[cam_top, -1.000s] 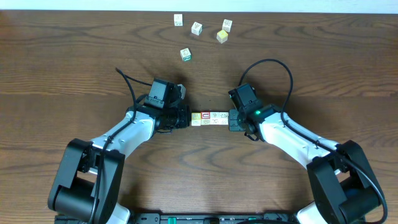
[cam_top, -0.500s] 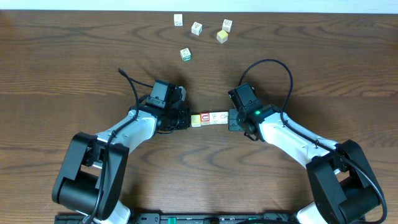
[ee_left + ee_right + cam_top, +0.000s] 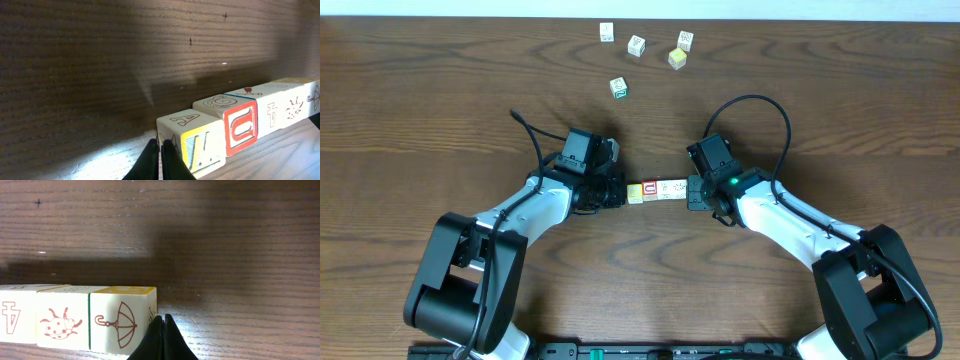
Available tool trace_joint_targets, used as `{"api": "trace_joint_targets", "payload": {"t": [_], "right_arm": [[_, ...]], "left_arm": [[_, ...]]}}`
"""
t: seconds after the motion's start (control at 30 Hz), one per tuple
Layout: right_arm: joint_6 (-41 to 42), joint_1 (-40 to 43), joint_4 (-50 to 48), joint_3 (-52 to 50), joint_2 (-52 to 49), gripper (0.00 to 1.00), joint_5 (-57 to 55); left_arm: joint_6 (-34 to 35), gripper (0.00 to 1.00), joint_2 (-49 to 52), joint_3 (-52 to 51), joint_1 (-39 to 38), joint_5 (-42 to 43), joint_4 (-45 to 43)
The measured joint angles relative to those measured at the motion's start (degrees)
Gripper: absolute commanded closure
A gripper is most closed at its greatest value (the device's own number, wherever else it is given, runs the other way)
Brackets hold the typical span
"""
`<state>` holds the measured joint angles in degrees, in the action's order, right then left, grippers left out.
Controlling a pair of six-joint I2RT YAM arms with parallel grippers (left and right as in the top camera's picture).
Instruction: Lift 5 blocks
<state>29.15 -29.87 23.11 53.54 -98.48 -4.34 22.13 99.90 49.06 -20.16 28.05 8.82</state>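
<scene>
On the left, our left end effector (image 3: pixel 617 191) has its fingers pressed together, and that closed tip butts against the end face of the A block (image 3: pixel 192 137), first in the row. Touching it comes the red U block (image 3: pixel 241 131), then the 4 block (image 3: pixel 15 315), the ladybug block (image 3: pixel 62 322) and last the umbrella block (image 3: pixel 120 322) with its yellow-orange top. That makes five blocks (image 3: pixel 656 189) in one straight line, each against the next, midway between the two arms on the counter (image 3: pixel 440 120). On the right, the right end effector (image 3: pixel 693 193) is likewise closed to a point and leans on the umbrella block's outer face. So we're squeezing the line from both ends, not grabbing any single cube.

Where do we stand? By our reading, the lining-up is done and the pinch is on. Whether the row has left the wood we cannot tell: the wrist views show shadow behind it but no clear gap beneath. What's left, we judge, is raising both arms together, level and with even pressure, or the middle cubes may buckle out. Far back, five spare cubes (image 3: pixel 636 45) lie scattered, well apart from the row.
</scene>
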Motion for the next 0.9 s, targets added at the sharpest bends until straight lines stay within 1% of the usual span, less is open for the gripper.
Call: {"api": "trace_joint_targets", "payload": {"t": [0.6,0.9], "right_arm": [[0.00,0.00,-0.20,-0.07,-0.04,0.99,-0.20],[0.22,0.00,-1.68,-0.07,-2.78,0.99,-0.79]], "left_arm": [[0.02,0.93,0.00,0.00,-0.02,0.00,-0.02],[0.02,0.93,0.00,0.00,-0.13,-0.02,0.02]]}}
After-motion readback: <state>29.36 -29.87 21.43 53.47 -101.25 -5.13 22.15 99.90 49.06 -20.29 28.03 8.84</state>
